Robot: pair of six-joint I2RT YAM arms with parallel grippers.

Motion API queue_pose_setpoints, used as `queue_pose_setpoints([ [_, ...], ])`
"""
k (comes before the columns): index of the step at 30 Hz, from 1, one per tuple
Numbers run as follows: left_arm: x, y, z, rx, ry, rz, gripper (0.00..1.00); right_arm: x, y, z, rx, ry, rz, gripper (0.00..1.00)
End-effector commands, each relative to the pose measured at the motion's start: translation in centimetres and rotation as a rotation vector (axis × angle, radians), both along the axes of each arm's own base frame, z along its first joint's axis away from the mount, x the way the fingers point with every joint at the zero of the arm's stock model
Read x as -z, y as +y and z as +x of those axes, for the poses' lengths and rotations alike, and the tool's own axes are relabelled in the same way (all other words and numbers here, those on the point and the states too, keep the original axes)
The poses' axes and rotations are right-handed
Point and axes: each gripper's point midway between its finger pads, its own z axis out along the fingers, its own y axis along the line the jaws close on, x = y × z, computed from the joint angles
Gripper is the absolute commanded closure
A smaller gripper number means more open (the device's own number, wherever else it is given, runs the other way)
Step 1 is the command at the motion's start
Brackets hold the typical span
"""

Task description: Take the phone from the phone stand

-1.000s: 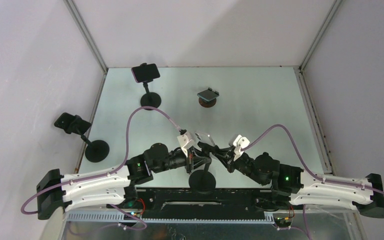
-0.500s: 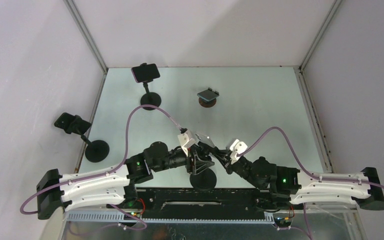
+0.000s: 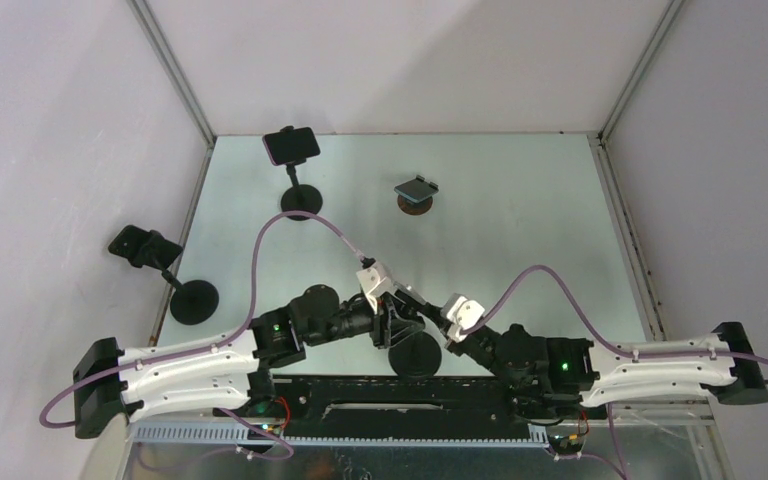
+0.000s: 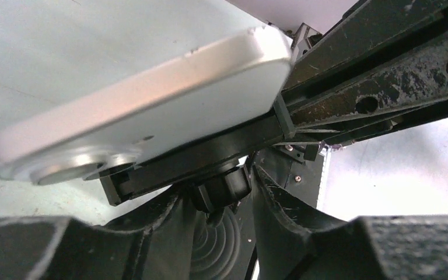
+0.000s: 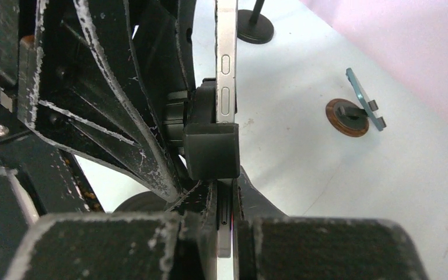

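The silver slab phone (image 4: 151,99) sits in the jaws of a black clamp stand (image 5: 210,149) at the near edge of the pale bench (image 3: 520,200), between the two arms. There are four stands on the bench. The other three are well apart from this one: a tall black stand carrying a pink-rimmed phone (image 3: 290,146), a black stand on the left (image 3: 145,247) whose load I cannot make out, and a low brown round-based stand (image 3: 416,203) holding a dark phone. The left gripper (image 4: 216,198) is partly open around the clamp stand's neck under the clamp. The right gripper (image 5: 224,204) is pinched almost fully together on the silver phone's lower edge.
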Motion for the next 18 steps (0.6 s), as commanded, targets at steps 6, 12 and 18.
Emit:
queue_pose_setpoints([
  [6, -9.2, -0.3, 1.9, -0.107, -0.048, -0.275, 0.47, 0.0, 1.4, -2.1, -0.038, -0.077, -0.046, 1.00],
  [12, -9.4, 0.6, 3.3, -0.201, -0.036, -0.305, 0.56, 0.4, 2.2, -3.1, -0.068, -0.086, -0.059, 1.00],
  [18, -9.8, 0.8, 3.8, -0.230, -0.042, -0.325, 0.84, 0.0, 3.0, -4.1, -0.114, -0.071, -0.025, 1.00],
])
